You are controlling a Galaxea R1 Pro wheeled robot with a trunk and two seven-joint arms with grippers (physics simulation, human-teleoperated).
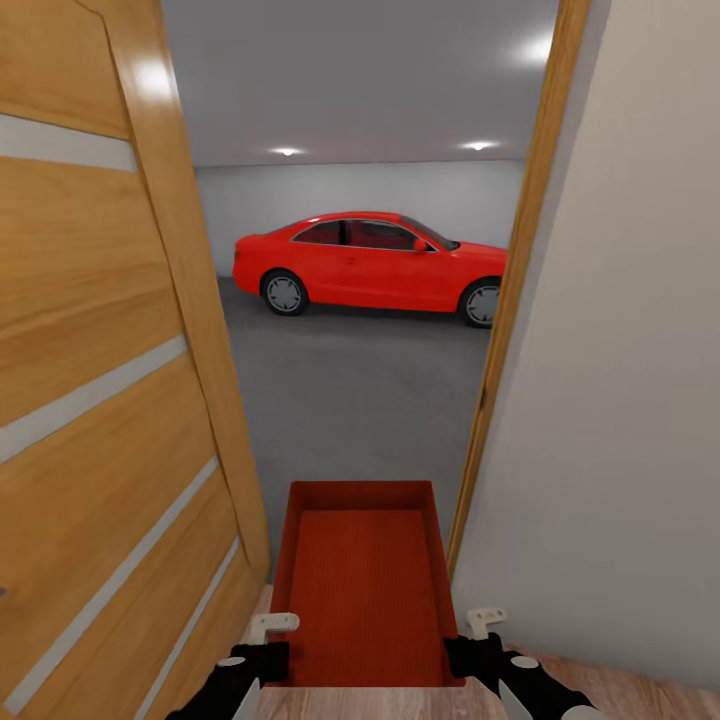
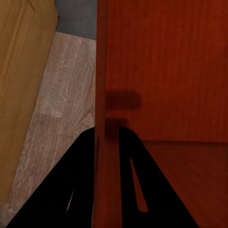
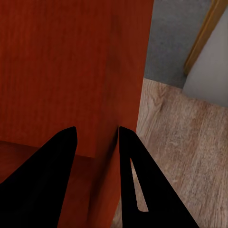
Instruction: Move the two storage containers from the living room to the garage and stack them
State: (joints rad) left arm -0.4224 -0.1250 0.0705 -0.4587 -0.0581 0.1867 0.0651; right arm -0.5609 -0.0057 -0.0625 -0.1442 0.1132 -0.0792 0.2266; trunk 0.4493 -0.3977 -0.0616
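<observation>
Both arms carry one storage container [image 1: 365, 585] through the doorway, garage ahead.

At 7 o'clock in the head view the left gripper [image 1: 262, 648] reaches forward from the lower edge, its dark fingers [image 2: 78, 180] closed over the container's left wall, one inside and one outside, as the left wrist view shows. The wooden door [image 1: 110, 380] stands open along the left, from 8 to 11 o'clock. The container sits level at 6 o'clock, open top up, ribbed orange-red inside and nothing in it. At 5 o'clock the right gripper [image 1: 478, 645] mirrors the left, clamped across the right wall, fingers [image 3: 142, 185] straddling it. Under the bin lies wood-plank flooring [image 3: 183, 137]; beyond the door frame [image 1: 505, 320] the grey floor [image 1: 360, 390] runs toward 12 o'clock, where a red car [image 1: 375, 262] is parked against the pale back wall.
</observation>
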